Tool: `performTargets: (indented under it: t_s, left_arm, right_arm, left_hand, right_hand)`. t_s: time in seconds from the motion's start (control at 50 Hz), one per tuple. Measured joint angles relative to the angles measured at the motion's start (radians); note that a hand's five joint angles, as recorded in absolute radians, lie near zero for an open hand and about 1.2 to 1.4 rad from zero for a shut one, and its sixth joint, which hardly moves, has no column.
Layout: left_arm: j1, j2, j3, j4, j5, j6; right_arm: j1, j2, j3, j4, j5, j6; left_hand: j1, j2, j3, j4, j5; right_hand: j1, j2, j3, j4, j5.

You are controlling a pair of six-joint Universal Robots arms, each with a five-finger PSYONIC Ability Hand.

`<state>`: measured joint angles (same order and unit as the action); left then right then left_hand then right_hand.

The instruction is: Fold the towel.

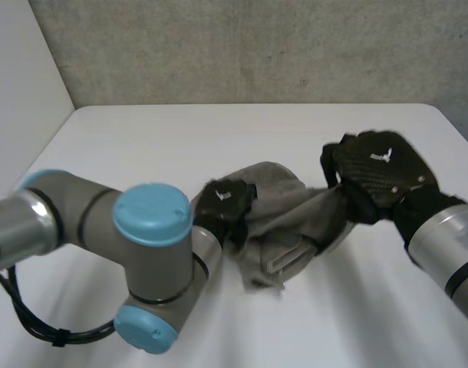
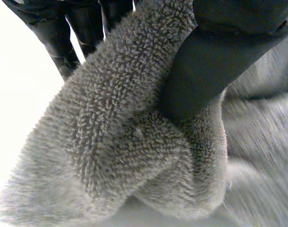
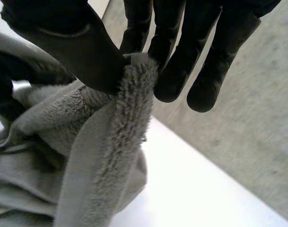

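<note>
A grey fluffy towel [image 1: 284, 222] lies bunched in the middle of the white table [image 1: 180, 146]. My left hand [image 1: 225, 205] sits at the towel's left side; in the left wrist view its thumb [image 2: 205, 71] presses a thick fold of towel [image 2: 130, 142] against the fingers [image 2: 63, 33]. My right hand [image 1: 376, 175] holds the towel's right edge lifted off the table. In the right wrist view its thumb [image 3: 73, 42] and a finger pinch the towel's edge [image 3: 130, 94], the other fingers hanging straight beside it.
A grey wall [image 1: 249, 46] rises behind the table's far edge. My left arm's elbow [image 1: 149, 261] with light-blue caps stands over the near left of the table. Bare table lies beyond the towel and to its front right.
</note>
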<state>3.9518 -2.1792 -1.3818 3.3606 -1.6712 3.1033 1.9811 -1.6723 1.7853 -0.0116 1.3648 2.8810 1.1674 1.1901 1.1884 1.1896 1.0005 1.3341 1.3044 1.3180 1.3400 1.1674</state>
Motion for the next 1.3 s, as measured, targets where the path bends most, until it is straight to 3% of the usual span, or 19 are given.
performTargets:
  t_s: [0.14, 0.26, 0.34, 0.42, 0.56, 0.72, 0.84, 0.92, 0.98, 1.2, 1.3]
  left_arm:
    - [0.015, 0.257, -0.019, -0.076, -0.026, 0.015]
    - [0.017, 0.476, 0.041, -0.252, 0.048, 0.041]
    - [0.018, 0.532, 0.081, -0.357, 0.090, 0.055]
    - [0.032, 0.509, 0.091, -0.409, 0.105, 0.072]
    - [0.119, 0.323, 0.068, -0.420, 0.108, 0.158]
    - [0.178, 0.017, 0.238, -0.324, 0.111, 0.240]
    - [0.175, -0.093, 0.381, -0.235, 0.107, 0.242]
    - [0.159, -0.111, 0.416, -0.200, 0.101, 0.239]
    - [0.140, -0.103, 0.406, -0.192, 0.097, 0.237]
    - [0.072, 0.036, 0.206, -0.190, 0.025, 0.179]
    - [0.019, 0.107, 0.104, -0.191, -0.071, 0.096]
  right_arm:
    - [-0.007, -0.037, -0.087, 0.023, 0.003, -0.006]
    - [0.006, -0.052, -0.174, 0.066, 0.009, -0.007]
    - [0.011, -0.044, -0.212, 0.080, 0.014, -0.006]
    - [0.013, -0.012, -0.222, 0.080, 0.016, -0.005]
    - [0.002, 0.091, -0.210, 0.066, 0.009, 0.000]
    - [-0.003, 0.262, -0.204, -0.052, 0.023, 0.011]
    - [-0.004, 0.354, -0.199, -0.167, 0.067, 0.042]
    - [-0.011, 0.387, -0.185, -0.215, 0.092, 0.056]
    - [-0.023, 0.402, -0.172, -0.236, 0.099, 0.057]
    - [-0.094, 0.475, -0.146, -0.314, 0.102, 0.036]
    - [-0.135, 0.510, -0.152, -0.324, 0.103, 0.014]
  left_hand:
    - [0.019, 0.023, 0.022, 0.022, 0.021]
    - [0.019, 0.026, 0.026, 0.026, 0.023]
    - [0.019, 0.026, 0.027, 0.027, 0.023]
    - [0.019, 0.027, 0.027, 0.027, 0.023]
    - [0.019, 0.027, 0.027, 0.027, 0.027]
    - [0.019, 0.027, 0.027, 0.027, 0.027]
    - [-0.030, -0.063, -0.062, -0.063, -0.017]
    - [-0.640, -0.663, -0.642, -0.644, -0.637]
    - [-0.868, -0.895, -0.892, -0.892, -0.865]
    - [-0.991, -1.019, -1.017, -1.018, -0.971]
    - [-0.962, -0.984, -0.983, -0.985, -0.967]
  right_hand:
    - [0.003, 0.000, 0.000, 0.000, 0.000]
    - [0.004, 0.000, 0.000, 0.000, 0.000]
    - [0.004, 0.000, 0.000, 0.000, 0.000]
    - [0.004, 0.000, 0.000, 0.000, 0.000]
    - [0.004, 0.000, 0.000, 0.000, 0.000]
    - [0.004, 0.000, 0.000, 0.000, 0.000]
    - [0.004, 0.000, 0.000, 0.000, 0.000]
    - [0.005, 0.000, 0.000, 0.000, 0.000]
    - [0.005, 0.000, 0.000, 0.000, 0.000]
    - [0.005, 0.000, 0.000, 0.000, 0.000]
    - [0.005, 0.000, 0.000, 0.000, 0.000]
